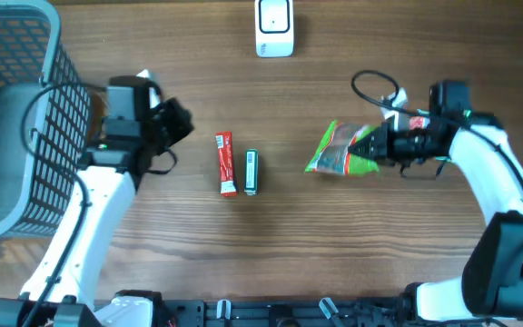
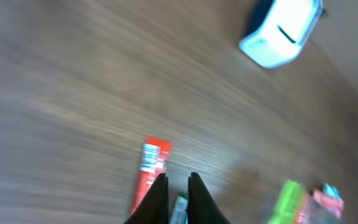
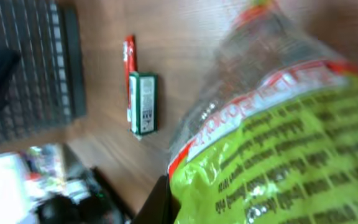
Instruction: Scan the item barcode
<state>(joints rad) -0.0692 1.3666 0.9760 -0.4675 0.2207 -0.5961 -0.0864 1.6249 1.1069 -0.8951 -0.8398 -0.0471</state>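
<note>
- Right end effector [image 1: 373,143] clenched on the green snack bag [image 1: 334,153], right of centre in the overhead view.
- Likely next: carry it to the scanner [image 1: 274,27] at top centre, barcode side facing it, film kept flat.
- Left end effector [image 1: 185,122] clenched, holding nothing.
- Red sachet [image 1: 225,164] and green box [image 1: 251,172] lie mid-frame on the surface, off that path; basket [image 1: 16,109] at far left.

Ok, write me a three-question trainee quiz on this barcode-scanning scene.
1. True or false: the red stick packet and the small green box lie side by side on the table.
2. The right gripper is shut on the: A) red stick packet B) green snack bag C) small green box.
3. What does the left gripper hold?
Key: 1 true; 2 B; 3 nothing, it is shut and empty.
</note>
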